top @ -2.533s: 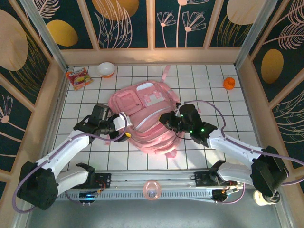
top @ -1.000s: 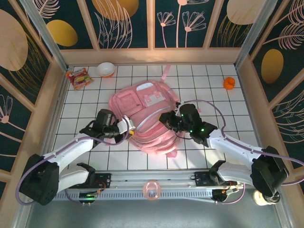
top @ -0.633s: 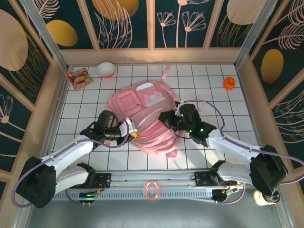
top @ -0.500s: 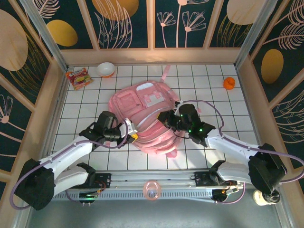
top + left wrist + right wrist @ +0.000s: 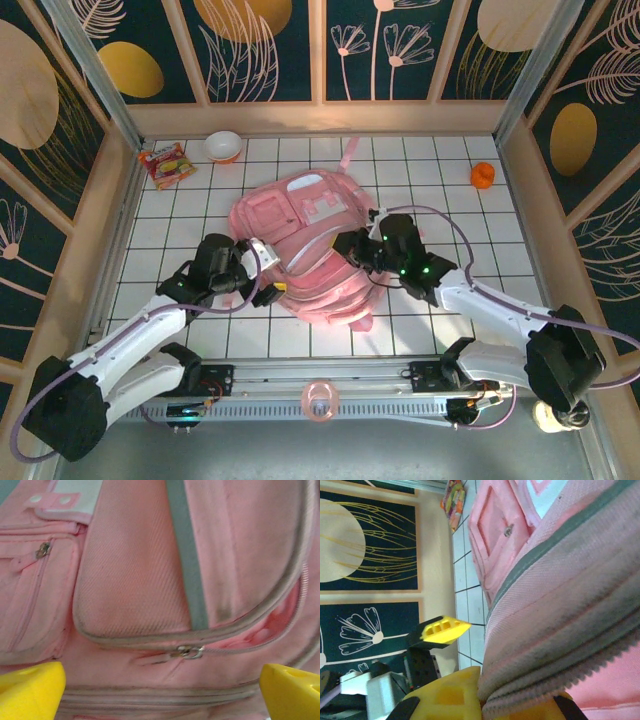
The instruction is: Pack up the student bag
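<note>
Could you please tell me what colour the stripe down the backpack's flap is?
The stripe is grey on the pink student bag, clearest in the left wrist view.

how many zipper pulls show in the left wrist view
2: one zipper pull upper left on a small pocket, one low centre on the student bag's part-open zip. Others may be hidden.

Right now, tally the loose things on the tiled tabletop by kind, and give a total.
student bag: 1
bowl: 1
snack packet: 1
small orange object: 1
Total: 4
</note>
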You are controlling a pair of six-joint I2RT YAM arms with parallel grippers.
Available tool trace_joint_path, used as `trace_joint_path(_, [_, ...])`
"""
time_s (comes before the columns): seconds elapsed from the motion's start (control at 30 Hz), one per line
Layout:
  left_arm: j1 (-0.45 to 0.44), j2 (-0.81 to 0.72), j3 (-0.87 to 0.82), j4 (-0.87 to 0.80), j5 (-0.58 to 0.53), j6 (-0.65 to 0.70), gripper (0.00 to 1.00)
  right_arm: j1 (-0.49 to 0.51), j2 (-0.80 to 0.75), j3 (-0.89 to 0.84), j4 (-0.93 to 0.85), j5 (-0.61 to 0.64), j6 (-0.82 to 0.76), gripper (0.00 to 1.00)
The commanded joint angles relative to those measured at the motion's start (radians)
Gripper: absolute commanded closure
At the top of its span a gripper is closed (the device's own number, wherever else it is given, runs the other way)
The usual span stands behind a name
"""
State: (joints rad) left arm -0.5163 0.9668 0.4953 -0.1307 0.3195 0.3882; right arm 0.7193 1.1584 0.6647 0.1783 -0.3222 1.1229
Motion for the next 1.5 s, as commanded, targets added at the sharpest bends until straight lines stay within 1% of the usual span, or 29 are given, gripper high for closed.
trace_joint_path(0.0, [0.006, 0.026, 0.019, 0.005, -0.038, 0.091, 0.01, -0.010, -0.017, 0.099, 0.037, -0.057, -0.061, 0.96])
trace_joint_path(0.17, [0.006, 0.048, 0.005, 0.033, -0.011, 0.187, 0.02, -0.029, 0.007, 0.142, 0.032, -0.080, -0.076, 0.96])
trace_joint_path(0.27, [0.006, 0.062, -0.007, 0.055, 0.028, 0.211, 0.06, -0.036, 0.018, 0.153, 0.032, -0.093, -0.078, 0.96])
trace_joint_path(0.33, [0.006, 0.076, -0.015, 0.087, 0.051, 0.198, 0.13, -0.036, 0.022, 0.155, 0.032, -0.099, -0.078, 0.96])
trace_joint_path(0.5, [0.006, 0.150, 0.006, 0.118, 0.083, 0.214, 0.21, -0.037, 0.025, 0.155, 0.034, -0.101, -0.077, 0.96])
trace_joint_path(0.6, [0.006, 0.208, 0.046, 0.094, 0.102, 0.237, 0.40, -0.037, 0.027, 0.155, 0.036, -0.102, -0.078, 0.96])
trace_joint_path(0.77, [0.006, 0.247, 0.083, 0.034, 0.137, 0.233, 0.58, -0.037, 0.024, 0.152, 0.039, -0.094, -0.077, 0.96])
trace_joint_path(0.83, [0.006, 0.236, 0.074, 0.036, 0.155, 0.207, 0.67, -0.038, 0.025, 0.150, 0.042, -0.089, -0.074, 0.96])
trace_joint_path(0.9, [0.006, 0.219, 0.063, 0.033, 0.179, 0.173, 0.73, -0.039, 0.026, 0.148, 0.045, -0.084, -0.068, 0.96])
trace_joint_path(1.0, [0.006, 0.187, 0.038, 0.032, 0.217, 0.127, 0.74, -0.040, 0.023, 0.140, 0.046, -0.066, -0.060, 0.96])
trace_joint_path(1.13, [0.006, 0.150, 0.002, 0.030, 0.244, 0.107, 0.72, -0.041, 0.018, 0.129, 0.052, -0.057, -0.052, 0.96])
trace_joint_path(1.33, [0.006, 0.155, -0.009, 0.041, 0.244, 0.102, 0.76, -0.041, 0.019, 0.125, 0.058, -0.054, -0.046, 0.96])
trace_joint_path(1.4, [0.006, 0.173, -0.009, 0.059, 0.238, 0.100, 0.76, -0.042, 0.019, 0.125, 0.062, -0.054, -0.046, 0.96])
trace_joint_path(1.47, [0.006, 0.191, 0.000, 0.071, 0.219, 0.088, 0.72, -0.041, 0.019, 0.124, 0.062, -0.055, -0.045, 0.96])
